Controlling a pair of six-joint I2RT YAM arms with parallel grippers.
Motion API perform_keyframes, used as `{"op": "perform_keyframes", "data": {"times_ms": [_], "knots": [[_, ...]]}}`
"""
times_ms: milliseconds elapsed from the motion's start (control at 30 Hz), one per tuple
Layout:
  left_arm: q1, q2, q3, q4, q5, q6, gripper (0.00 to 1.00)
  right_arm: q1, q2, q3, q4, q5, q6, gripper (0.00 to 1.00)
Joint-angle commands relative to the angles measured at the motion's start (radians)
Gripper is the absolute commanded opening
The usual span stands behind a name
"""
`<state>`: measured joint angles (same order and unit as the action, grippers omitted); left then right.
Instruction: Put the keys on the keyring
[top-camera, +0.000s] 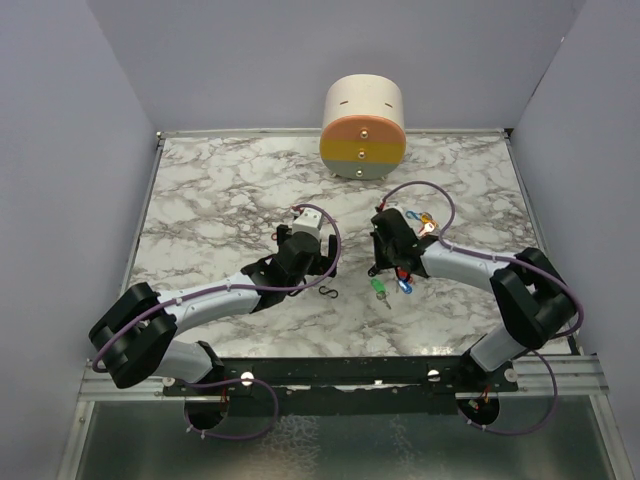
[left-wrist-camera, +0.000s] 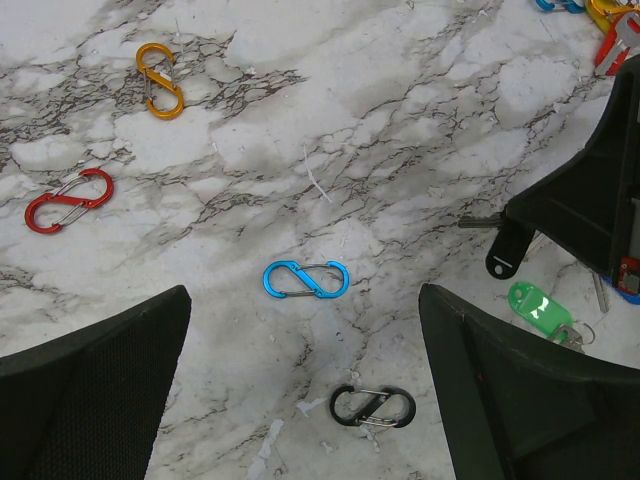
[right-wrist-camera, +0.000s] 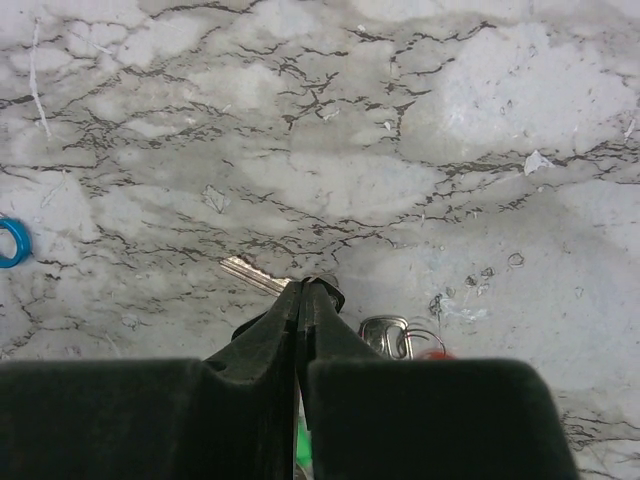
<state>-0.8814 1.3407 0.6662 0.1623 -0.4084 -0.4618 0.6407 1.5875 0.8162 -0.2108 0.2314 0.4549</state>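
Note:
My right gripper (right-wrist-camera: 304, 292) is shut on a black key (left-wrist-camera: 505, 252). The key's metal blade (right-wrist-camera: 250, 273) sticks out to the left of the tips, low over the marble. A green key (left-wrist-camera: 535, 305) lies just beside it, and orange and red keys (left-wrist-camera: 612, 30) lie further back. My left gripper (left-wrist-camera: 300, 400) hangs open above the table, nothing between its fingers (left-wrist-camera: 95, 390). Below it lie a black S-shaped keyring clip (left-wrist-camera: 372, 407) and a blue one (left-wrist-camera: 305, 280). From above, the right gripper (top-camera: 377, 265) sits over the black key (top-camera: 378, 288), and the left gripper (top-camera: 300, 262) is to its left.
A red clip (left-wrist-camera: 68, 200) and an orange clip (left-wrist-camera: 160, 80) lie to the left on the marble table (top-camera: 220, 200). A cream cylinder with an orange and yellow front (top-camera: 363, 125) stands at the back edge. A silver ring with a red bit (right-wrist-camera: 385, 335) lies by the right fingers.

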Motion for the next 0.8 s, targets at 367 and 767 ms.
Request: {"op": "perform_keyframes", "data": {"times_ms": [367,767], "knots": [[-0.002,-0.003,-0.008,0.013,-0.025,0.007,0.97,0.008,-0.247,-0.098,0.228,-0.201,-0.178,0.01],[0.005,0.012,-0.015,0.016,-0.038,0.008,0.94,0.008,-0.143,-0.055,0.281,-0.441,-0.258,0.01]]}}
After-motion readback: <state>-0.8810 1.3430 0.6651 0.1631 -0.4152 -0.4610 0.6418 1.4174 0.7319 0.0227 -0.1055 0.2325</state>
